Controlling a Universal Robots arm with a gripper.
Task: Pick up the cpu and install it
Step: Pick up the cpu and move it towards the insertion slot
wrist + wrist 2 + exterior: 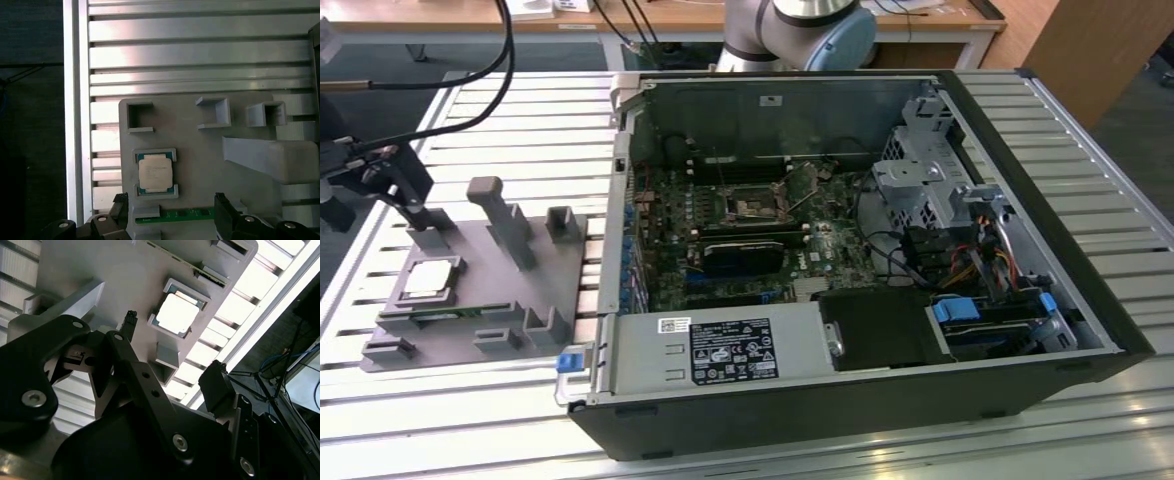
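Gripper [171,201]: released, holding nothing. Black fingers [223,210] stand apart above the tray, with the cpu just beyond them in both wrist views. Links are matte black metal, bolted.

Cpu [155,174]: flat in its nest, untouched. Square, smooth silvery-grey lid with strong glare and a pale rim. In the exterior view it sits at lower left [430,279], well apart from the case.

Tray [200,160]: matte grey plastic with low corner brackets round the cpu, open-sided pockets and one tall wedge post.

Stick [185,214]: thin, green, in a slot just beside the cpu nest.

Table [200,50]: shiny slatted aluminium.

Case [1067,300]: open, dark sheet metal. Socket [754,208] is dark, square and metal-framed, near frame centre.

Risks (judgement):
- Fingers off-centre could land on the nest brackets or the stick rather than the chip edges.
- The lid is slick and the edges thin, so a light or skewed pinch may let the chip tilt or drop.
- A tilted chip at the socket could seat crooked and damage the contacts.
- The wedge post stands near the arm's path.
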